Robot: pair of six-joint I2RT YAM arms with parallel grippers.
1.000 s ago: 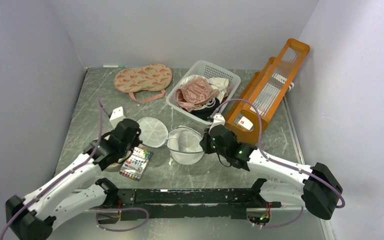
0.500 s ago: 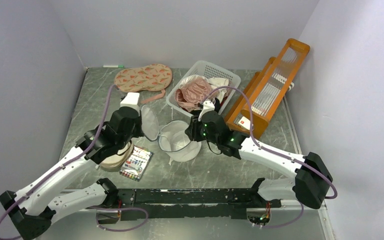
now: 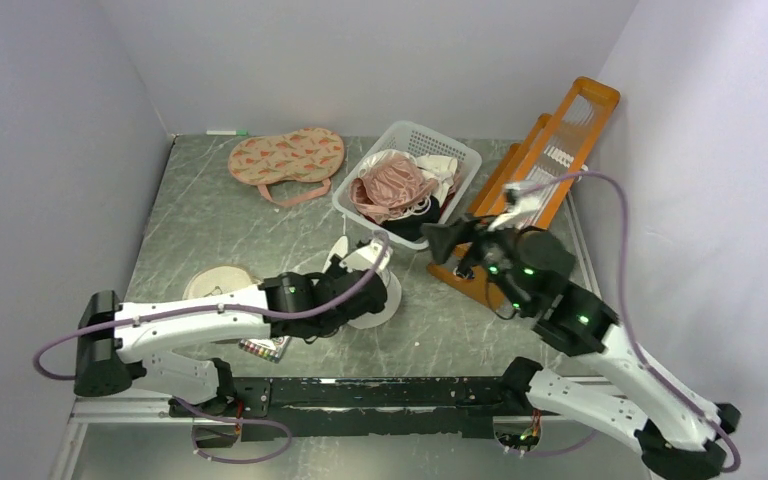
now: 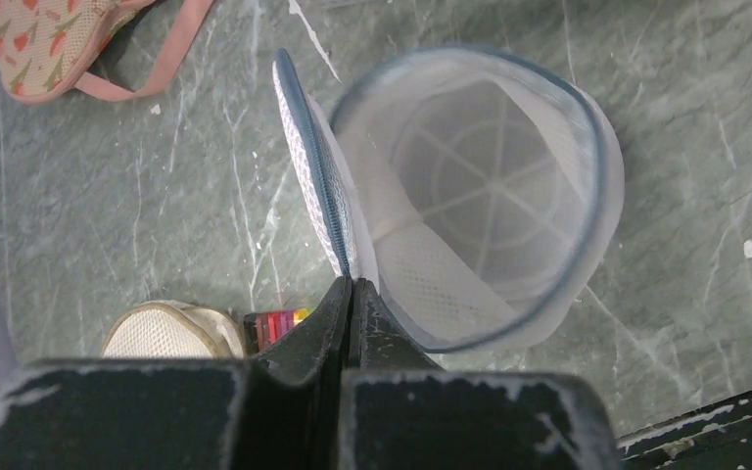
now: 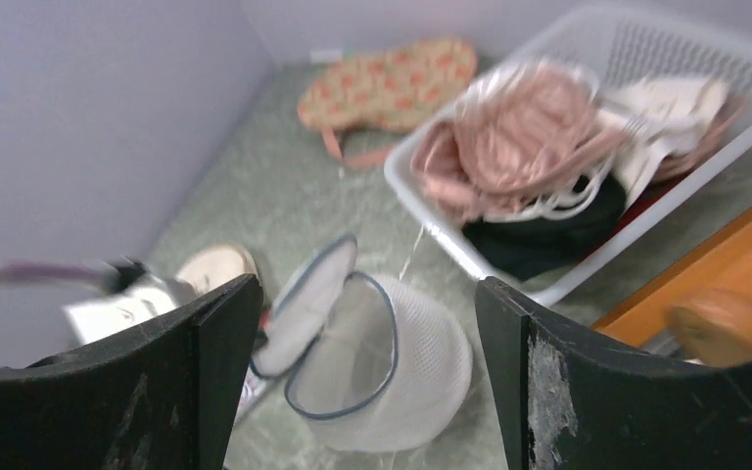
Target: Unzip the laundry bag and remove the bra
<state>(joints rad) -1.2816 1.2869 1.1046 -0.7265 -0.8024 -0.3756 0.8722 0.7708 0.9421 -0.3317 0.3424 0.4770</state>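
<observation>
My grey marbled table (image 3: 210, 215) carries: open laundry bag (image 4: 490, 196), watermelon pouch (image 3: 286, 157), white basket (image 3: 422, 139), orange rack (image 3: 545, 168), hoop (image 3: 215, 280), possibly a crayon pack (image 3: 263, 349).

The left gripper (image 3: 356, 272) meets the laundry bag (image 3: 384, 300) at mid-table, partly hiding it. The right gripper (image 3: 438, 237) hangs raised beside the basket (image 3: 440, 138), where the bra (image 3: 392, 185) lies.

The white-and-black left arm lies low, stretched toward 3 o'clock. The black two-finger left gripper (image 4: 350, 286) is pinched tight on the rim of the round white mesh laundry bag (image 4: 548, 147). The right arm stands raised. The right gripper (image 5: 367, 294) points toward 9 o'clock, fingers spread wide.
</observation>
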